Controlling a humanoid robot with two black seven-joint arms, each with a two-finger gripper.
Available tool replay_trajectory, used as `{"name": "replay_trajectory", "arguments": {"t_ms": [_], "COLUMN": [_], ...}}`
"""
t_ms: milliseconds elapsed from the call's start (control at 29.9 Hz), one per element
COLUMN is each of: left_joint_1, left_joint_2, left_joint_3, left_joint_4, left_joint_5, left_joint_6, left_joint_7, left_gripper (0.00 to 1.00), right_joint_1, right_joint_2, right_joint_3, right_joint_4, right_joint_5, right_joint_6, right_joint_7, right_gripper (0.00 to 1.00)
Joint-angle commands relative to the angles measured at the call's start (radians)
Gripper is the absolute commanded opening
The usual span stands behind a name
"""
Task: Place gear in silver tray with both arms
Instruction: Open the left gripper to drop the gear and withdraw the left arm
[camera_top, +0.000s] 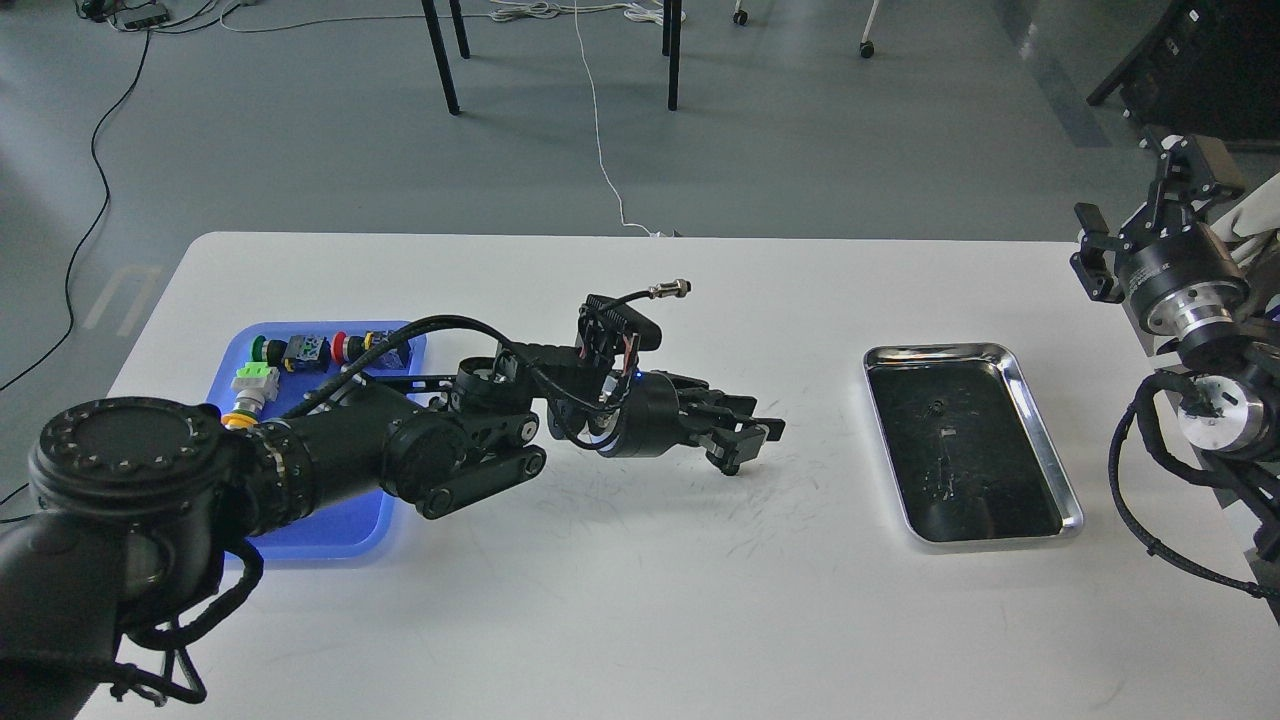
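My left gripper (748, 440) hovers a little above the white table's middle, pointing right toward the silver tray (1040, 395). Its fingers are close together, and a small dark round piece, the gear (732, 464), sits at their tips. The silver tray lies at the right of the table, its dark bottom holding only small specks. My right gripper (1140, 205) is raised beyond the table's right edge, above and right of the tray. Its two black fingers stand apart with nothing between them.
A blue plastic tray (330, 525) at the left holds several coloured buttons and switches (300, 352), partly hidden by my left arm. A cable with a metal plug (668, 291) sticks up from the left wrist. Chair legs and floor cables lie beyond the table.
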Motion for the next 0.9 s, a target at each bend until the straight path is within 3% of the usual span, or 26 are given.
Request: {"name": "replay_trajectory", "arguments": {"t_ms": [0,234,702,869], "left_joint_1": [-0.053,-0.077,-0.039,-0.025], "left_joint_2": [0.000,0.123,0.379,0.410], "left_joint_3": [-0.006,-0.067,-0.250,-0.252], "left_joint_4": [-0.002,-0.010,0.006,0.068], "left_joint_5": [-0.102,-0.300,-0.475,-0.600], "left_joint_6": [0.002,0.009,-0.005,-0.097], "left_joint_7": [0.000,0.000,0.000,0.000], "left_gripper": [0.64,0.97,0.98,0.98], "right_joint_1": [0.001,0.020,0.166,0.275], "right_joint_2": [-0.003,-0.003,-0.073,-0.103], "right_joint_3": [0.000,-0.001,-0.141,-0.282], "right_joint_4": [0.003,0.015,0.099,0.110], "right_joint_5": [-0.003,-0.057,-0.086,-0.149], "right_joint_6": [0.003,0.003,0.005,0.006], "right_joint_7": [0.000,-0.002,-0.006,-0.022], "right_gripper": [0.96,0.97,0.97,0.97]}}
